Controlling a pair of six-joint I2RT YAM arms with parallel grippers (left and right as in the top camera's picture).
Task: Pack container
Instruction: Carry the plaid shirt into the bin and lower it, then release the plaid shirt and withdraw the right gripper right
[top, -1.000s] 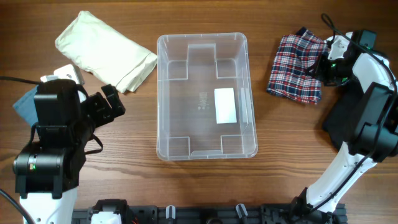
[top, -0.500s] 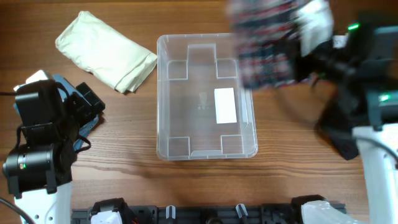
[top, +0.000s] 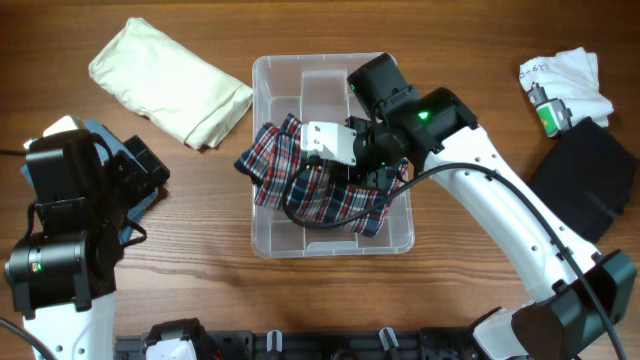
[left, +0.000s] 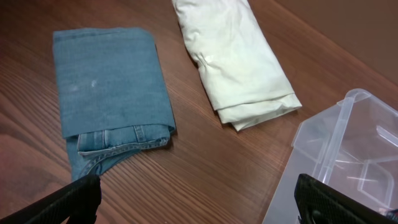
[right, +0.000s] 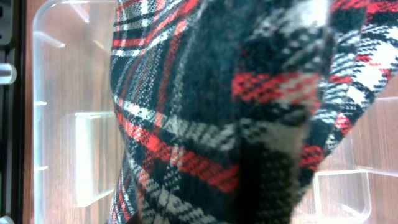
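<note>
The clear plastic container (top: 322, 62) stands mid-table. A red, white and black plaid garment (top: 310, 188) hangs above it, reaching past the left wall. My right gripper (top: 368, 150) is over the container and shut on the plaid garment. The plaid (right: 211, 112) fills the right wrist view and hides the fingers, with the container (right: 56, 124) below. My left gripper (left: 196, 205) is open and empty, high over bare wood between folded blue jeans (left: 106, 93) and the container's corner (left: 348, 143).
A folded cream garment (top: 170, 80) lies at the back left, also seen in the left wrist view (left: 236, 56). A white cloth (top: 570, 78) lies at the back right, with a black garment (top: 585, 190) in front of it. The left arm (top: 70, 200) covers most of the jeans.
My right arm swung the plaid garment from the right of the table up and over the container. My left arm moved slightly left, then stayed still.
</note>
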